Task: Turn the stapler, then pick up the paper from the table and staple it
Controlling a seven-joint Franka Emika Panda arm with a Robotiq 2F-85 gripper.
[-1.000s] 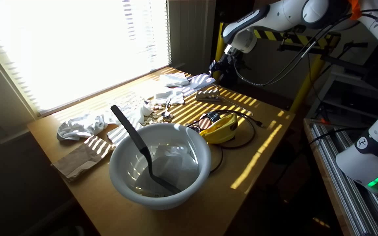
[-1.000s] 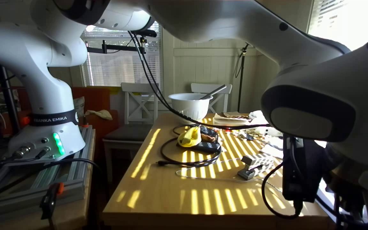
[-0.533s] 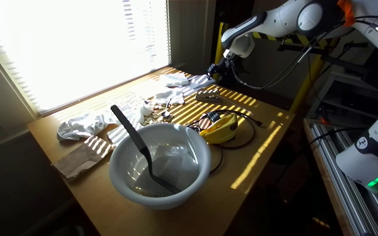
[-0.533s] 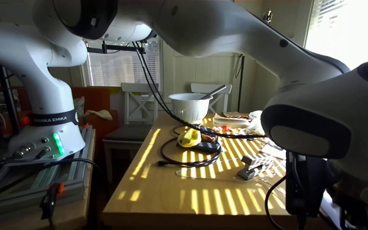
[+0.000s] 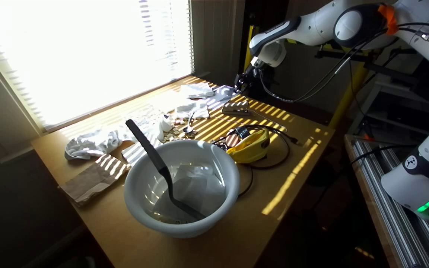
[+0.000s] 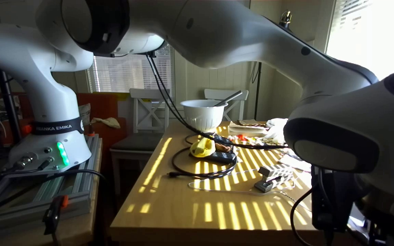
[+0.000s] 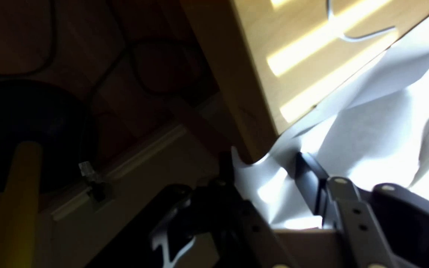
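Observation:
The grey stapler (image 5: 235, 108) lies on the table in both exterior views, and the stapler (image 6: 273, 177) is apart from the gripper. A white sheet of paper (image 7: 371, 130) overhangs the table corner in the wrist view, buckled where it runs between my fingers. My gripper (image 7: 263, 160) is partway open around that overhanging end, its two fingers on either side of the bulging paper. The right finger (image 7: 311, 182) presses against the sheet; the left one is dark and its contact is hard to tell. In an exterior view my gripper (image 5: 238, 88) hovers at the far table corner.
The table's corner edge (image 7: 253, 108) is close to my fingers. A thin wire (image 7: 363, 37) lies on top. Folded white tissues (image 5: 196, 90) rest beside the paper. Farther off are a yellow item (image 5: 251, 149), black cable (image 5: 289, 152) and a white bowl (image 5: 233, 175) with a spatula.
The arm has come down and shifted slightly toward the table in an exterior view. The paper's overhanging end appears drawn in and bent compared with before. The stapler has not moved.

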